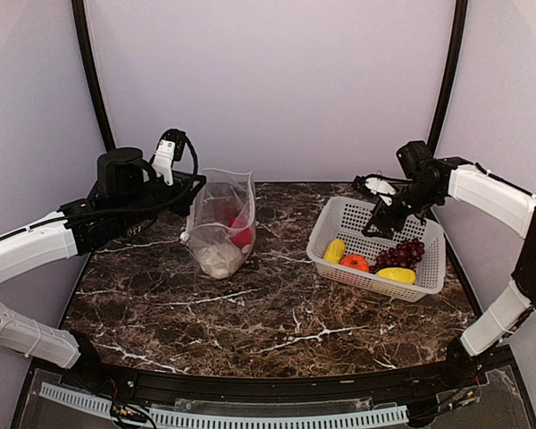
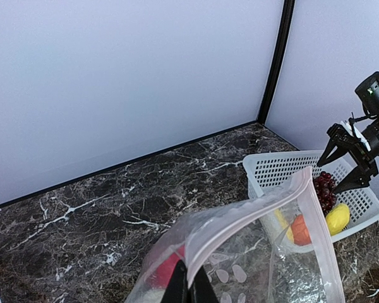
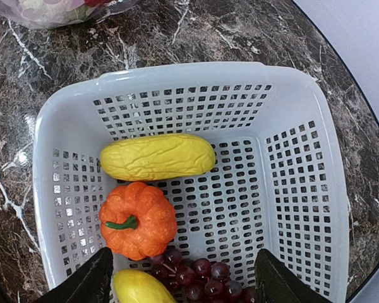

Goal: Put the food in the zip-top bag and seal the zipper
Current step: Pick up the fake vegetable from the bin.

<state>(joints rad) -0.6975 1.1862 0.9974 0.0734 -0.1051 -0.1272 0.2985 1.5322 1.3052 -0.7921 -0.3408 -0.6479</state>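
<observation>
A robot lab booth; plain pale panels [image 1: 268,89] wall in a marble-look table [image 1: 250,322]; black poles [image 1: 90,71] at the corners; left arm [image 1: 31,246], right arm [image 1: 496,197] and cable duct [image 1: 250,417] along its near edge.

White perforated basket [image 1: 344,220] sits on dark marble table [image 1: 250,323].

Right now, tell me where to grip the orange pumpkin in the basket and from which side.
Come straight down from above and close the jaws across the round body of the pumpkin, probably not its thin green stem. The basket walls block sideways approaches.
</observation>
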